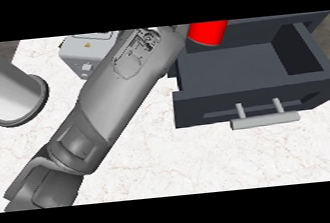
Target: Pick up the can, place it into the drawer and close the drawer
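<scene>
Big grey arm (100, 104) crosses the middle, hiding its robot hand, so I cannot tell its grip. Red can (208, 33) sits top middle, above the open drawer (246, 70); probably light, stiff, slippery, best held round its sides

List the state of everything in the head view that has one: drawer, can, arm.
Drawer: pulled open, inside bare where visible, handle toward the robot.
Red can: at the drawer's back left corner, partly hidden by a forearm; held or not, cannot tell.
Grey forearm: stretched up toward the can; its hand is hidden.
White cylinder: at the view's left.
Grey box: on the counter, partly covered.
</scene>
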Controlling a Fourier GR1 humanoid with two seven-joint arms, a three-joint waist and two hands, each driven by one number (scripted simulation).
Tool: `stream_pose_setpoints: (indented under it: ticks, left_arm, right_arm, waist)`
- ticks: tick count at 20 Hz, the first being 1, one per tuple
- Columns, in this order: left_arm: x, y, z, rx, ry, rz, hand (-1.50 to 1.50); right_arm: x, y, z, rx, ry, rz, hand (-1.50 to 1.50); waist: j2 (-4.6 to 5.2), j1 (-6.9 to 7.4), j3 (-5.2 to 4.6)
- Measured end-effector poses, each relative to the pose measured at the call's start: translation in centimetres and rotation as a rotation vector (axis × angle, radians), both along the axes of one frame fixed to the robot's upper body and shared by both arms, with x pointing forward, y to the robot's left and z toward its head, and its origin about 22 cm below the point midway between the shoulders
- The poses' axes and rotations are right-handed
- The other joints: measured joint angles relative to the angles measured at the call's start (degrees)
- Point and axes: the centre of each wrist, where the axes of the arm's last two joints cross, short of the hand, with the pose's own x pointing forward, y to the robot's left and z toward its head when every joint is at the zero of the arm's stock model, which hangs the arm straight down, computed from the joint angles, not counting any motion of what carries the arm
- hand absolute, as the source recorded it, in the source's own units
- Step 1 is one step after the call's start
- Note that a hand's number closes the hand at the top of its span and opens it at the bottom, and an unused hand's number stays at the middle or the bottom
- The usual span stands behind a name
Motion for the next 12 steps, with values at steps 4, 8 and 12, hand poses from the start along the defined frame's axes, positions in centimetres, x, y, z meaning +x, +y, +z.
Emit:
stream_pose_setpoints:
  ticks: [4, 8, 12]
  left_arm:
    - [0.6, -0.3, -0.5, 0.021, 0.002, 0.011, 1.50]
    - [0.7, -0.8, -1.0, 0.043, 0.007, 0.015, 1.50]
    - [1.0, -1.0, -1.4, 0.058, 0.019, 0.032, 1.50]
  right_arm:
    - [0.3, 0.2, 0.5, -0.004, 0.000, 0.002, -1.50]
    - [1.1, 0.0, 0.3, -0.008, 0.001, 0.000, -1.50]
    - [1.7, 0.3, 0.6, -0.004, -0.007, 0.015, -1.50]
  waist:
    - [0.14, -0.48, 0.01]
    - [0.21, -0.78, 0.03]
    - [0.44, -1.63, 0.05]
